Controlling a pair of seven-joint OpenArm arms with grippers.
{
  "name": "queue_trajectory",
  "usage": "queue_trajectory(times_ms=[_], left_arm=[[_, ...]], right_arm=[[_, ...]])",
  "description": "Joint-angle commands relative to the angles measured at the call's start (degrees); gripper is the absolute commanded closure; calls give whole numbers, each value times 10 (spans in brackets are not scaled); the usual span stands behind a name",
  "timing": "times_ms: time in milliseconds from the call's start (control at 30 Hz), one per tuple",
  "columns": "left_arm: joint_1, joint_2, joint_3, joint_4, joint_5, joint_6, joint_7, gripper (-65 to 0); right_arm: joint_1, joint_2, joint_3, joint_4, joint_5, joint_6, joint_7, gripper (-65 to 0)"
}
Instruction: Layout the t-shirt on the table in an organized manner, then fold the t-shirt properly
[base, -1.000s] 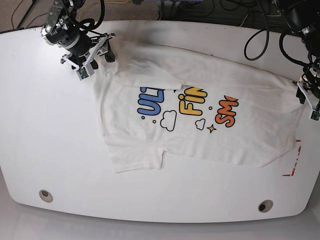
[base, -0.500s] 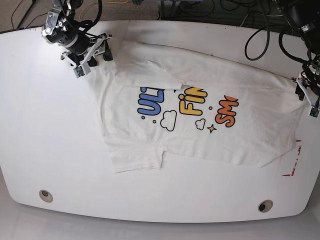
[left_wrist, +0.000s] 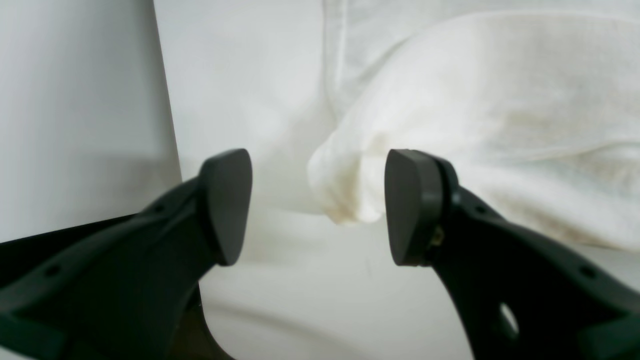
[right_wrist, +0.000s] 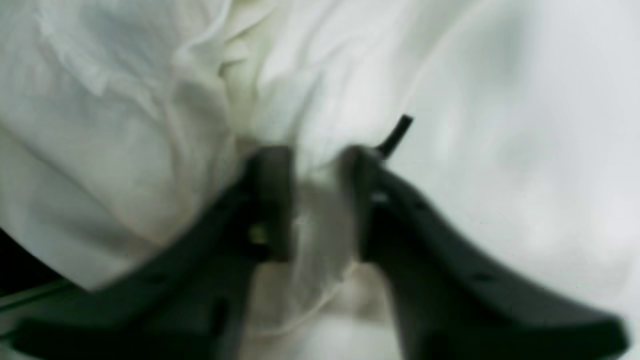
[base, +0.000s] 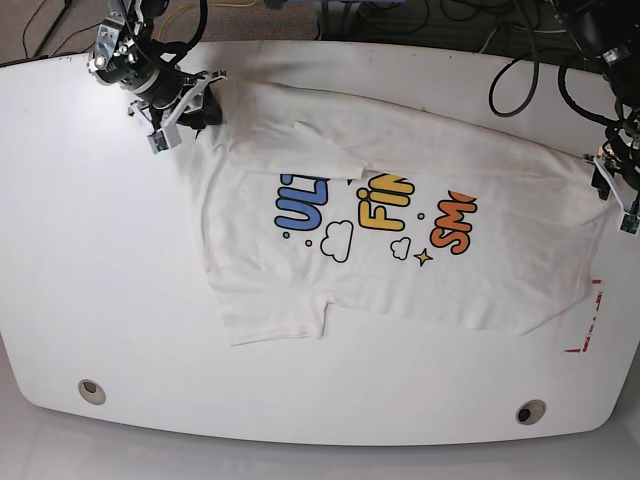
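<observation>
Folding step, one long side already folded over; t-shirt (base: 400, 240) lies mostly flat on the table (base: 90, 260), one sleeve tucked; right gripper (right_wrist: 315, 200) pinching bunched cloth between its jaws; left gripper (left_wrist: 317, 205) spread, hem corner between the pads, ungripped; next, I'd judge: left closes, both pull taut.

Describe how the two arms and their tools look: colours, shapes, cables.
Both arms are black and metallic, draped with loose black cables. The right tool and left tool have white bodies in the base view. Up close, the left tool's fingers are matte black, curved, drilled with small holes, ending in flat rounded pads. The right tool's fingers look alike but blurred.
</observation>
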Motion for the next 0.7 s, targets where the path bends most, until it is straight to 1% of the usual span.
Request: queue_trajectory(times_ms=[0,67,167,300,333,367,500,667], left_arm=[[-9,-12,-4,10,-3,4,-8,-392],[-9,-12,-4,11,-3,4,-8,-392],[-7,-10,-4,13,-3,4,-8,-392],[-6,2,-5,13,-3,4,-8,-392],[-2,6,-8,16,-3,4,-6,-392],[2,8,-10,18,-3,4,-4,-392],[21,30,-32,46,-4,4,25,-392],[32,69,-59,90,-4,4,72,-392]], right_arm=[[-6,8,1,3,-6,-1,-11,0],[-8,19,1,3,-6,-1,-11,0],[-15,40,1,3,-6,-1,-11,-24],[-22,72,1,3,-6,-1,-11,-5],[-24,86,0,3,-6,-1,-11,-3],[-24,91,0,3,-6,-1,-11,-3],[-26,129,0,2,-6,-1,-11,-2],[-25,162,0,2,-6,-1,-11,-2]])
